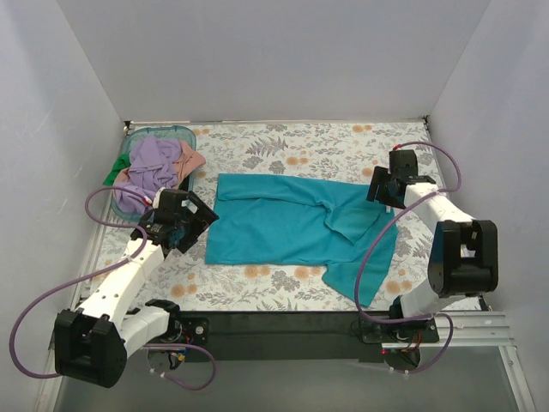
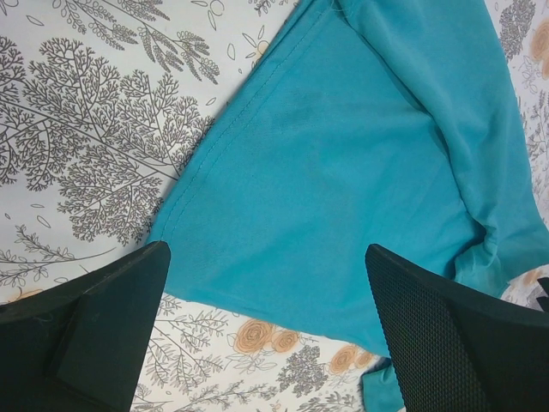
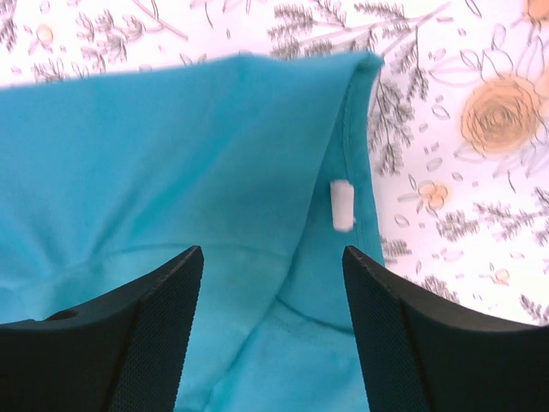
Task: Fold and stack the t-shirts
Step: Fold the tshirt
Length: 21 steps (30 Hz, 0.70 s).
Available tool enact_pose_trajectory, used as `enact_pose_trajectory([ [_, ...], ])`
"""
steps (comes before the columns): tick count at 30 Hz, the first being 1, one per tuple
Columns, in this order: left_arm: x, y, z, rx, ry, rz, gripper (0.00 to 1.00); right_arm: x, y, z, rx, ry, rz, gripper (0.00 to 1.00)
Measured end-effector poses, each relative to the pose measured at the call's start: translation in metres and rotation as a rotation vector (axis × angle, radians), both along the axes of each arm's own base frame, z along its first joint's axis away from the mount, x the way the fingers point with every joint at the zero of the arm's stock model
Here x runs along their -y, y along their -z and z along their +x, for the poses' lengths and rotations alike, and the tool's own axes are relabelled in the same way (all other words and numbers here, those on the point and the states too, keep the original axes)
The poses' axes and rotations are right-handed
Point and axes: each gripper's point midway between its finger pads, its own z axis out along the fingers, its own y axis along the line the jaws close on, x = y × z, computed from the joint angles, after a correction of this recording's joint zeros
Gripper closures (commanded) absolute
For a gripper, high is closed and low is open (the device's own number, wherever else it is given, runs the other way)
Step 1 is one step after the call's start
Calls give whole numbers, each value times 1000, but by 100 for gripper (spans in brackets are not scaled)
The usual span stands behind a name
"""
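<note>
A teal-blue t-shirt (image 1: 292,223) lies spread on the floral table, partly folded, with a flap trailing toward the front right. My left gripper (image 1: 190,225) is open and empty just off the shirt's left edge; in the left wrist view the shirt's hem corner (image 2: 343,172) lies between the wide-apart fingers (image 2: 103,309). My right gripper (image 1: 380,184) is open and empty over the shirt's right end; the right wrist view shows the shirt (image 3: 171,172) and its white collar tag (image 3: 342,204). Lavender (image 1: 150,163), salmon-pink (image 1: 190,163) and green (image 1: 112,174) shirts are heaped at the back left.
A teal plastic basket (image 1: 176,133) holds the heap of shirts in the back left corner. White walls close the table on three sides. Purple cables loop from both arms. A black bar (image 1: 283,322) runs along the near edge.
</note>
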Motion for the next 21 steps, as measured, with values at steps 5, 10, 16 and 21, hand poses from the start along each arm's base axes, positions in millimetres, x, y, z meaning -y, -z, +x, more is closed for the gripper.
enact_pose_trajectory([
  [5, 0, 2, 3, -1, 4, 5, 2, 5, 7, 27, -13, 9, 36, 33],
  [10, 1, 1, 4, 8, 4, 4, 2, 10, 22, 41, -35, 16, 48, 39],
  [16, 1, 0, 5, 13, 4, 3, 2, 11, 41, 44, -84, 6, 47, 69],
  [21, 0, 0, 5, 13, 2, 5, 2, 14, 40, 52, -74, 8, 37, 99],
])
